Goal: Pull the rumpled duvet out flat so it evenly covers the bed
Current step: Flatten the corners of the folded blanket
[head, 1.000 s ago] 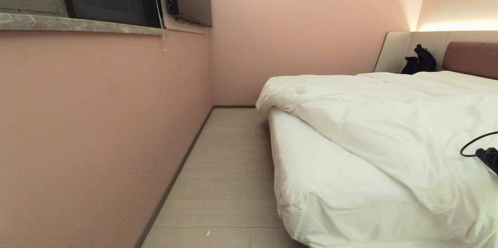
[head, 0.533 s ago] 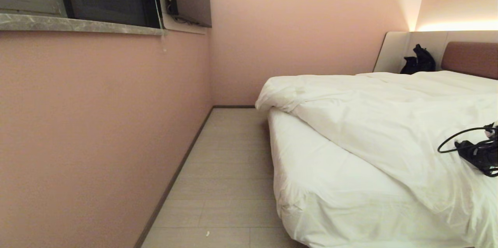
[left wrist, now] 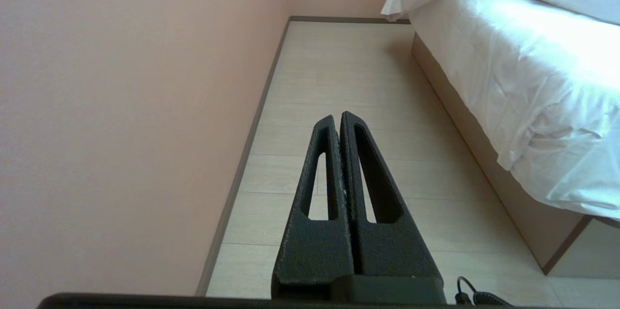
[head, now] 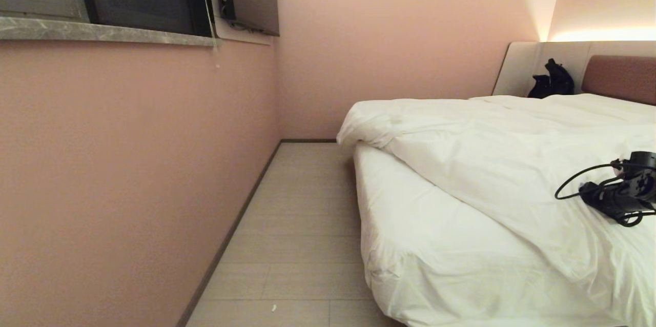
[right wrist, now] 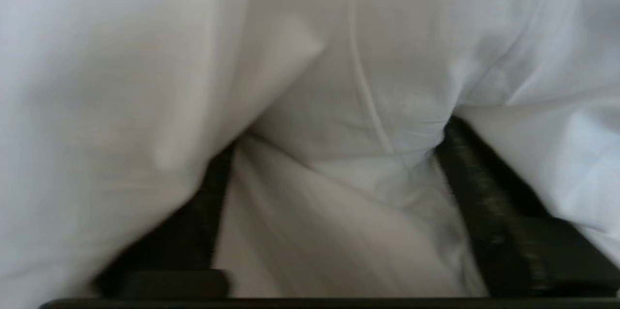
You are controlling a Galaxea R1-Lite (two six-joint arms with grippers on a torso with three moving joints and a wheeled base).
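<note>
Duvet (head: 512, 163) lies bunched on the bed (head: 441, 265), skewed: one corner hangs over the mattress's foot edge at the far end, while the sheet is bare along that edge toward the near end. Right gripper (right wrist: 339, 173) is down in the duvet, well in from the bare strip, with the fingers (right wrist: 484, 188) apart and a fold of cloth bulging between them, the fabric touching both inner faces. Whether the fold is clamped firmly I cannot tell; the jaws stand fairly wide and look mid-close. Step in hand, as I judge it: take hold of the fold. To do it well, close fully on a thick pinch, cover and filling together, then drag low and steady toward the bare strip so the cloth slides rather than lifts or slips out. Left gripper (left wrist: 341, 163) hangs beside the bed over the floor (left wrist: 339, 81), fingers pressed together, holding nothing.
</note>
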